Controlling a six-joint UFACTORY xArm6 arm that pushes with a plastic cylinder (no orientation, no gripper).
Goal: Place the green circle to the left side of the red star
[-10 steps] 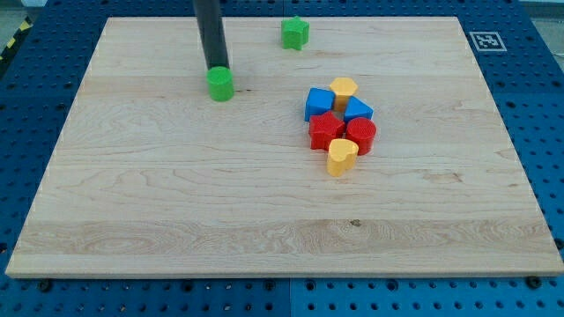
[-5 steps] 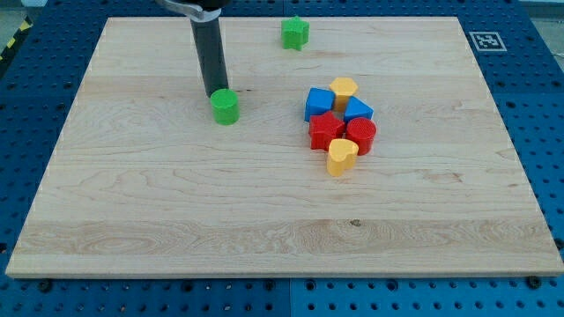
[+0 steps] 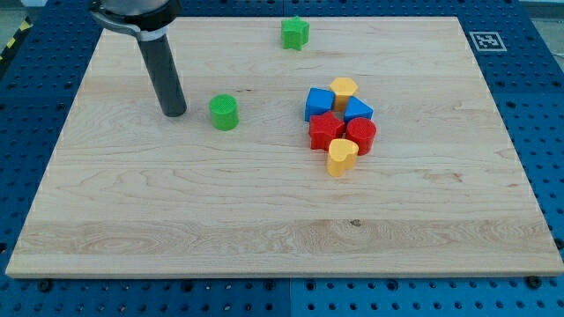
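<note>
While no container of any kind stands on the pale wooden worktop [image 3: 176, 229], eight small coloured plastic blocks lie loose on its boards. Two are green: a green circle [image 3: 225, 113] left of the middle, and a green star-like block [image 3: 295, 33] close to the top edge. Two are red, a red star [image 3: 327, 130] and a red rounded block [image 3: 360, 135], touching each other. Two are blue, a blue cube-like block [image 3: 318, 103] and a blue triangle [image 3: 357, 109]. Two are yellow, one [image 3: 344, 88] at the cluster's top and a yellow heart-like block [image 3: 342, 156] at its bottom. These six crowd together right of the centre. The green circle sits well apart from the red star, toward the left edge. My tip [image 3: 174, 114], a plain dark rod serving as end effector with nothing to open or close, rests near the circle's left, not touching it.
</note>
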